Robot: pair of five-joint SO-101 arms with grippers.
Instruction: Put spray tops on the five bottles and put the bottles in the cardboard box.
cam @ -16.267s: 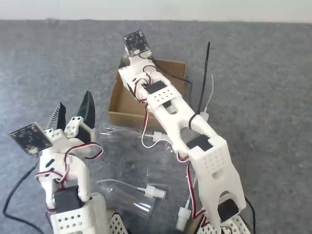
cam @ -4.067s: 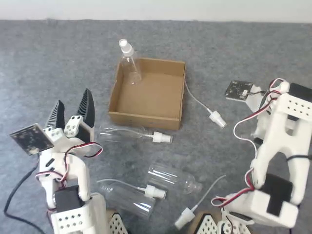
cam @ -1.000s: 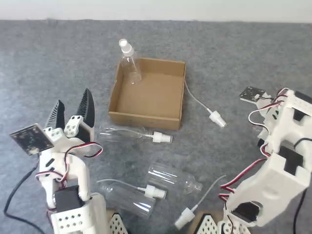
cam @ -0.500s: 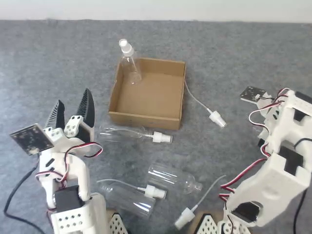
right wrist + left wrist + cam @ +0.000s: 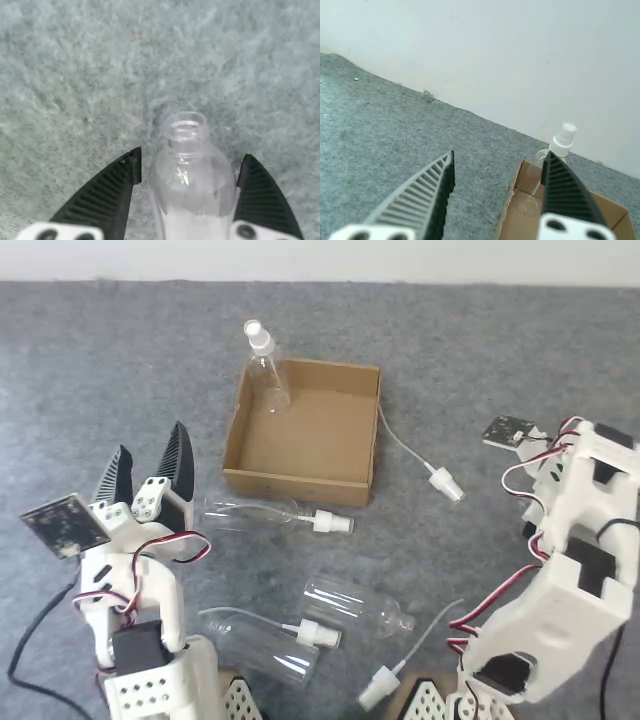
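One uncapped bottle (image 5: 192,165), between right fingers (image 5: 105,195)

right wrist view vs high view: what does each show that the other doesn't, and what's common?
Right wrist view: a topless bottle at the right gripper, its open neck pointing away from the camera.
High view: the cardboard box with a capped bottle standing in its far left corner; three lying uncapped bottles; four loose spray tops; the left gripper, open.
Shared: the grey carpet.
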